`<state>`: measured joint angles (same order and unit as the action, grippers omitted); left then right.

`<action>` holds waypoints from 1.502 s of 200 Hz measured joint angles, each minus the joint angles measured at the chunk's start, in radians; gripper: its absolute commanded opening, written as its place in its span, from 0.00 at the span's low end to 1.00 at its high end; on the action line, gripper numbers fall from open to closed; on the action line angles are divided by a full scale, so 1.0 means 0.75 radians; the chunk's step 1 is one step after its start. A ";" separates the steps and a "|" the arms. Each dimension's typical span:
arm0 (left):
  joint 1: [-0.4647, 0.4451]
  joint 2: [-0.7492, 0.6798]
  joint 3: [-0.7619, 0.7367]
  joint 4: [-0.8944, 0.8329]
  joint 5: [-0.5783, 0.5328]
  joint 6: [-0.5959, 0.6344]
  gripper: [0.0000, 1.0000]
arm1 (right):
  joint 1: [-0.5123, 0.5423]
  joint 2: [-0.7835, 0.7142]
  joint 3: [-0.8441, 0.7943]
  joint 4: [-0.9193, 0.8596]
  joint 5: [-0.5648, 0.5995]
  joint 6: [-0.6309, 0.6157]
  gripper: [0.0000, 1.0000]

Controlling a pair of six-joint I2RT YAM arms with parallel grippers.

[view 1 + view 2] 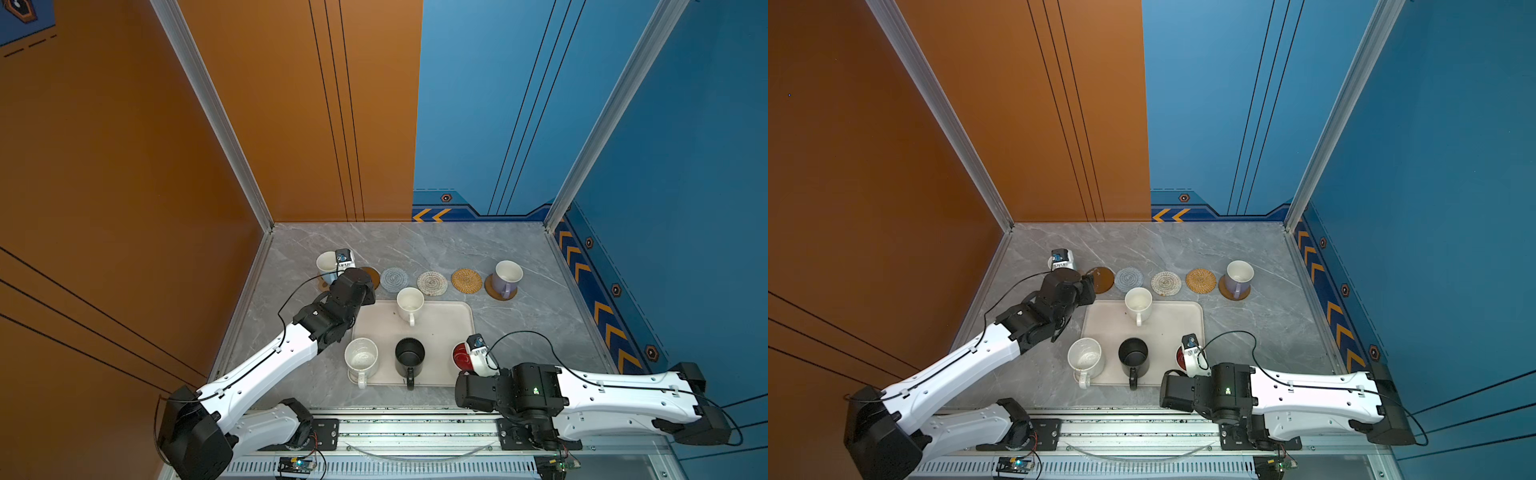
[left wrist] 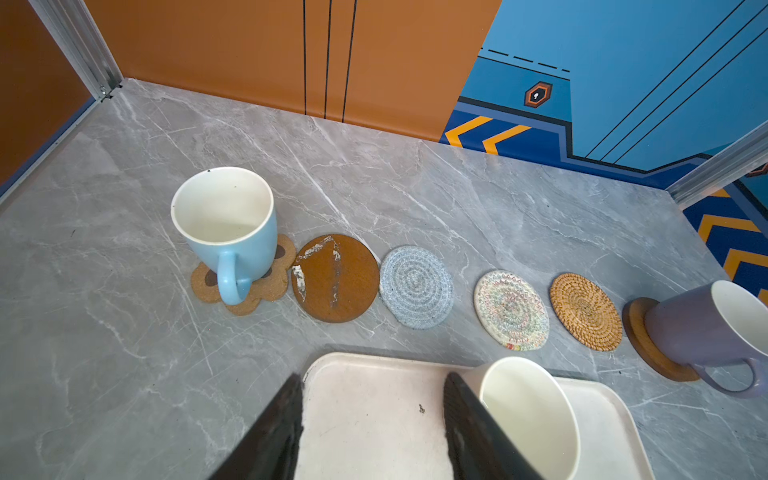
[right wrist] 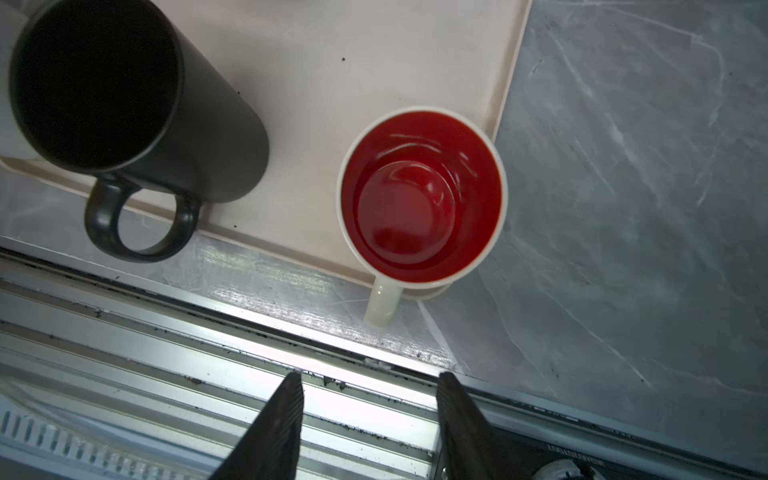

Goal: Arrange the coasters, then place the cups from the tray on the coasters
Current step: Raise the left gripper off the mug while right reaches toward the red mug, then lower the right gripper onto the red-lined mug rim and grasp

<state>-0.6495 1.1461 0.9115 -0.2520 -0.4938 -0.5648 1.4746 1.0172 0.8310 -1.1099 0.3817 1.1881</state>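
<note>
Remaining on the tray (image 1: 440, 328) are recorded cream-white mug (image 1: 410, 301), speckled mug (image 1: 361, 356), black mug (image 1: 409, 353), red-lined mug (image 3: 419, 195); the six coasters (image 2: 415, 286) are rowed beyond, end ones bearing light blue mug (image 2: 226, 220) and lavender mug (image 1: 507, 276); left gripper (image 2: 374, 415) and right gripper (image 3: 368, 415) are held part-open, empty.

The left arm (image 1: 266, 361) and right arm (image 1: 615, 392) wear glossy white shells with small screw holes, between black joint housings. A thin black cable (image 1: 524, 331) trails each (a green light (image 1: 536, 390) glows on the right one). The left gripper (image 2: 372, 376) has black, ribbed fingers (image 2: 278, 428).
</note>
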 measured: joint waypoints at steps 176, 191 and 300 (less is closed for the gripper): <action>0.000 0.000 -0.011 0.001 0.001 0.025 0.59 | -0.160 -0.016 -0.203 0.229 -0.028 0.179 0.34; 0.000 0.000 -0.011 0.001 0.001 0.030 0.59 | -0.191 -0.016 -0.210 0.258 -0.040 0.157 0.34; 0.000 0.000 -0.011 0.001 0.002 0.034 0.59 | -0.290 0.067 -0.232 0.359 -0.126 0.071 0.29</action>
<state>-0.6495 1.1461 0.9031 -0.2516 -0.4927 -0.5396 1.2572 1.0676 0.6567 -0.8406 0.2874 1.2411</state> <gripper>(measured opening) 0.592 0.301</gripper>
